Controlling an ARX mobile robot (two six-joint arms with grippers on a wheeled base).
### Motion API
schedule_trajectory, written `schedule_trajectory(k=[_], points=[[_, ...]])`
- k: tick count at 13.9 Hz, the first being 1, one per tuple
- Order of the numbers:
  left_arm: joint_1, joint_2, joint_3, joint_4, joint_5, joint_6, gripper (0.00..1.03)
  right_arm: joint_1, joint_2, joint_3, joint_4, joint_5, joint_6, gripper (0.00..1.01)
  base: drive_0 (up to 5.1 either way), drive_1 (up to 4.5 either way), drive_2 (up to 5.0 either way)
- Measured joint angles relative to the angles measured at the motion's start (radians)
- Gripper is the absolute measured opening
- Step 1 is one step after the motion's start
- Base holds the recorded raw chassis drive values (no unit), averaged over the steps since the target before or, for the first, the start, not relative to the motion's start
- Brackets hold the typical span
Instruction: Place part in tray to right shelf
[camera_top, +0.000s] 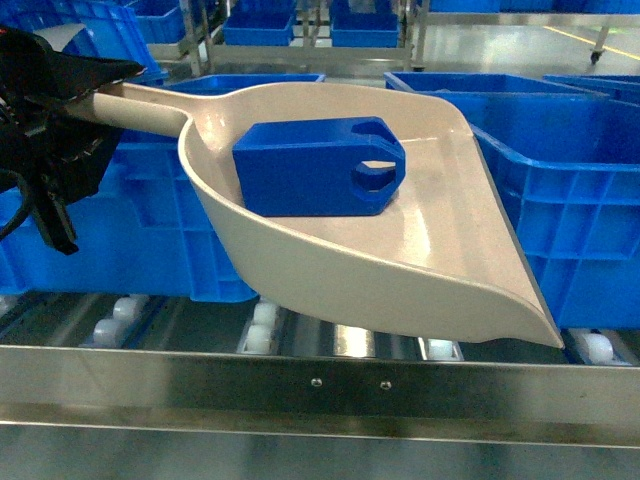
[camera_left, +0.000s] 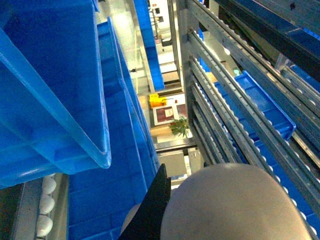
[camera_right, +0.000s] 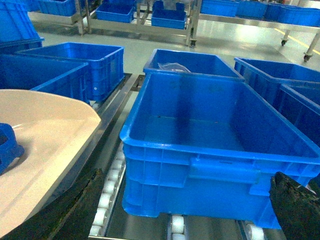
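Black gripper hardware of the left arm (camera_top: 70, 100) sits at the left edge of the head view, clenched on the long straight handle of the tray (camera_top: 430, 230), a smooth beige plastic scoop with curved raised sides and a wide flat lip that slants down toward the right. Inside the tray, against its rear wall, lies the part (camera_top: 315, 168), a boxy bright blue plastic block whose chamfered end, pierced by a hole and slot, points right. The tray hangs above the right shelf (camera_top: 320, 385), over its front edge, where a brushed stainless-steel rail carries two small bolts and lanes of small white rollers (camera_top: 262, 330) run back behind it. Behind the tray at the left stands a ribbed blue crate (camera_top: 150, 225); further right on the rollers stands another large blue crate (camera_right: 215, 150), rectangular, glossy, with a thick rim and nothing visible in it. In the right wrist view two dark fingers (camera_right: 295, 207) of the right gripper (camera_right: 180, 210) show at the bottom corners, spread wide and grasping nothing.
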Motion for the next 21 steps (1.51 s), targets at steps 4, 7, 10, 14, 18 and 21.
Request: schedule_trajectory(k=[4, 7, 10, 14, 18, 21], points=[[0.000, 0.000, 0.000, 0.000, 0.000, 0.000, 0.14, 0.000, 0.000, 0.000, 0.000, 0.000, 0.000, 0.98, 0.0, 0.00, 0.0], [0.000, 0.000, 0.000, 0.000, 0.000, 0.000, 0.14, 0.000, 0.000, 0.000, 0.000, 0.000, 0.000, 0.98, 0.0, 0.00, 0.0], [0.000, 0.000, 0.000, 0.000, 0.000, 0.000, 0.14, 0.000, 0.000, 0.000, 0.000, 0.000, 0.000, 0.98, 0.0, 0.00, 0.0], [-0.019, -0.089, 0.006, -0.208, -0.160, 0.079, 0.14, 0.000, 0.000, 0.000, 0.000, 0.000, 0.000, 0.98, 0.0, 0.00, 0.0], [0.005, -0.191, 0.043, -0.213, -0.209, 0.149, 0.14, 0.000, 0.000, 0.000, 0.000, 0.000, 0.000, 0.98, 0.0, 0.00, 0.0], [0.089, -0.269, 0.121, -0.373, -0.293, 0.160, 0.14, 0.000, 0.000, 0.000, 0.000, 0.000, 0.000, 0.98, 0.0, 0.00, 0.0]])
